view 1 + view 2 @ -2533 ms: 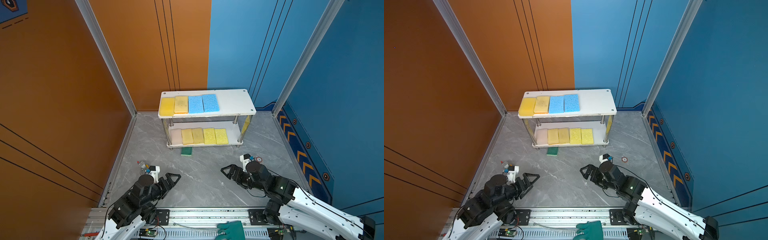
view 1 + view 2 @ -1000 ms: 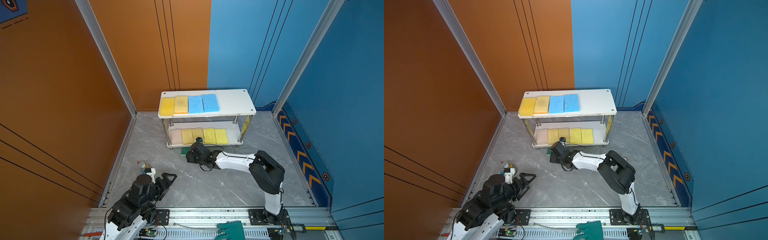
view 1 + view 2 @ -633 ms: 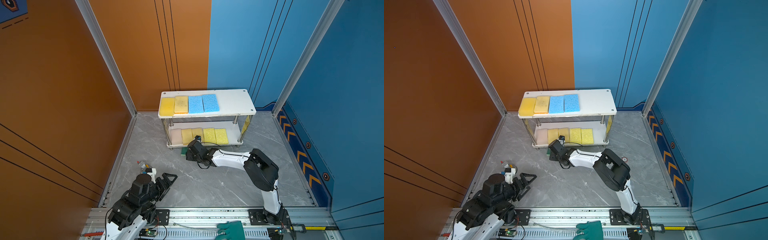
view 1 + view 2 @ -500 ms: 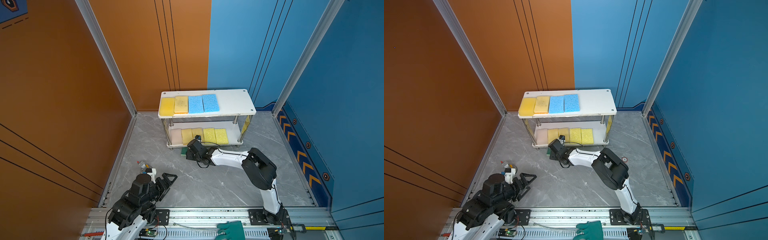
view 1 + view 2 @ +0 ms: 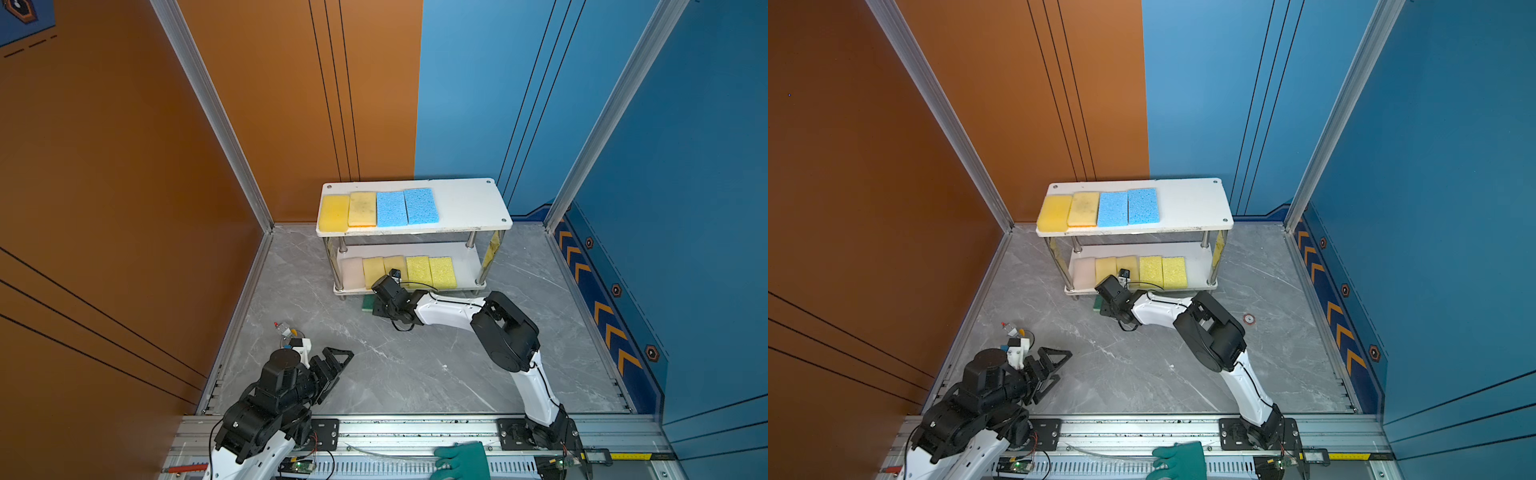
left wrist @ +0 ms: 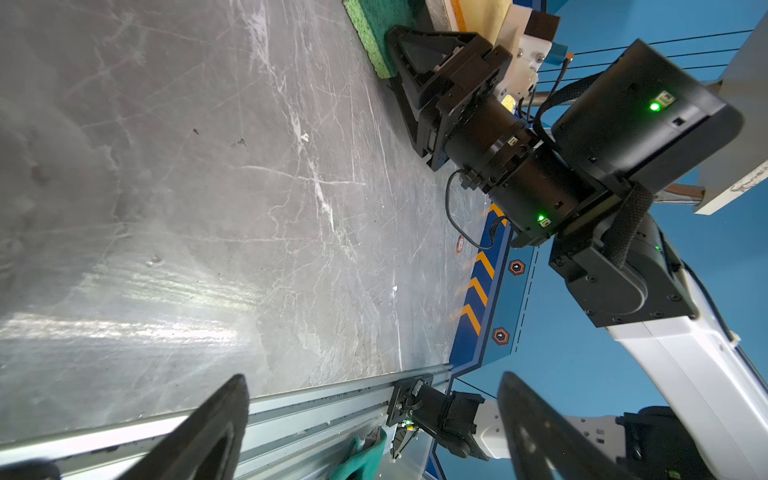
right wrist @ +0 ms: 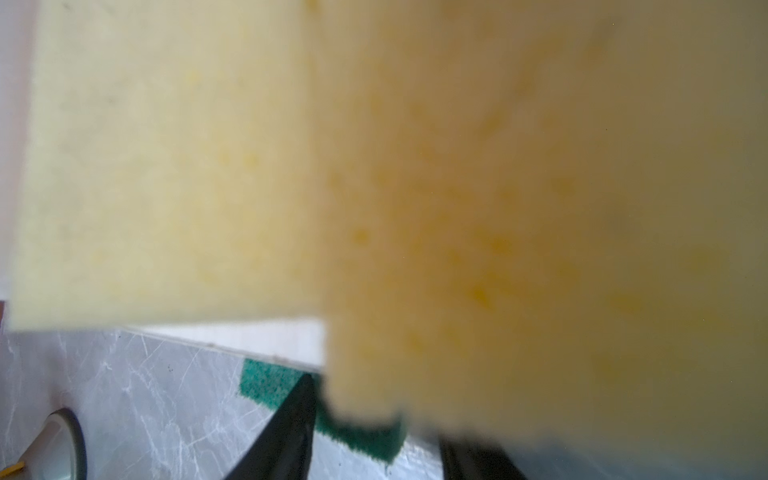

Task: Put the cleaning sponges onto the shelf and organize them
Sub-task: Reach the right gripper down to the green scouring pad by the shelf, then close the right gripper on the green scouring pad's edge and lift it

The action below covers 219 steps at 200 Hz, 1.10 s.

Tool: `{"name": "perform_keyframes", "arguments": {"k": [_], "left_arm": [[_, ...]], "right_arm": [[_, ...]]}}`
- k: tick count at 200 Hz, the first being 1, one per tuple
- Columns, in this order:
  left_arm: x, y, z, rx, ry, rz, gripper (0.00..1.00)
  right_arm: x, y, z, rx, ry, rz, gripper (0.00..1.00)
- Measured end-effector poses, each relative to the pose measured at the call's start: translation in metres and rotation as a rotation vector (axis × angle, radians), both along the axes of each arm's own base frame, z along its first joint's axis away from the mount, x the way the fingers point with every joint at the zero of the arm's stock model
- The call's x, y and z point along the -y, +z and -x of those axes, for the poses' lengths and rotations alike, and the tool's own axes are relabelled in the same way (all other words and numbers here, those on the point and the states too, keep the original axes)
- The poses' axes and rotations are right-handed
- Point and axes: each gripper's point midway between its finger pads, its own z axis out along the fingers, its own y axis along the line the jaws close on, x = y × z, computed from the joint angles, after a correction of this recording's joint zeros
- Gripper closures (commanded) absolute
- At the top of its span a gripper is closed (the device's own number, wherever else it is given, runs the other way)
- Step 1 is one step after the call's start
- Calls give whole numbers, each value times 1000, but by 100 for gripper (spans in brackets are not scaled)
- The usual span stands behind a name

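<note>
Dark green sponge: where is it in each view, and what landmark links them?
In a top view: dark green sponge on the floor before the shelf's left end.
In a top view: same spot.
Left wrist: at the tips of the right gripper.
Right wrist: between its fingers, partly behind a blurred yellow sponge.
Landmark: the right gripper.

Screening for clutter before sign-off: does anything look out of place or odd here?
One dark green sponge lies on the floor just in front of the shelf, while nine others sit in neat rows on its two boards. The right tool is down at it. A teal glove also lies on the front rail.
</note>
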Motion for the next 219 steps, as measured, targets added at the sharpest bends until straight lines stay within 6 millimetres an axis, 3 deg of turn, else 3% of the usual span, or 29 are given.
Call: {"name": "perform_keyframes", "arguments": {"k": [13,59,100,143,219], "left_arm": [[-1,0,0,-1,5,1,6],[-1,1,-1,0,11,7,6],[-2,0,-1,-1,8,0,6],[-2,-5,-4,-29,-4,-29,6],[1,9,-11,5,-33,-38,6]], "right_arm": [[-2,1,-1,-1,2,-5,77],[0,2,-2,-7,-4,4,100],[11,5,7,-19,3,24,100],[39,22,42,-47,25,46,100],[75,55,103,-73,81,3,100]]}}
